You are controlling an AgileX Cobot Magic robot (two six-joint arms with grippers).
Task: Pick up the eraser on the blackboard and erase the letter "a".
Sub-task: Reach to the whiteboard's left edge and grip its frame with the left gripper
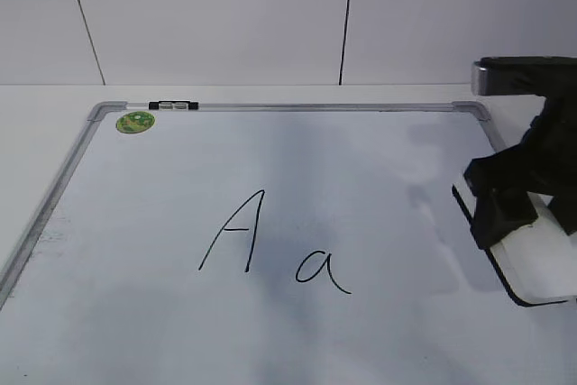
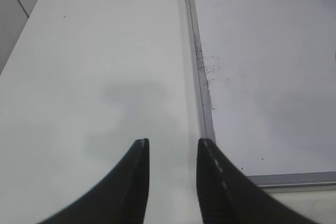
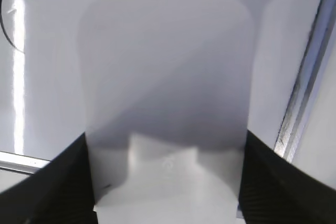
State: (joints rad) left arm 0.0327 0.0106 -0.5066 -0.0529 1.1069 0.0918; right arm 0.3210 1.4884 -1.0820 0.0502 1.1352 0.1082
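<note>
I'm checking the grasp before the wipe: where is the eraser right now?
The eraser sits at the right edge of the exterior view, on the blackboard near its right frame, between the fingers of the right tool, to the right of the letter "a".

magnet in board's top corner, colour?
Green with yellowish pattern, magnet; clearest in the exterior view.

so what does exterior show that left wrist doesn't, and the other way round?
Only exterior: capital A, letter "a", and the right gripper with its fingers on either side of the eraser at the board's right edge.

Only left wrist: the left gripper, open and empty over the bare table left of the board, plus smudges along the board's left edge.

Both: the blackboard with its grey frame, the green magnet in the top-left corner, and the black-and-silver clip on the top rail.
</note>
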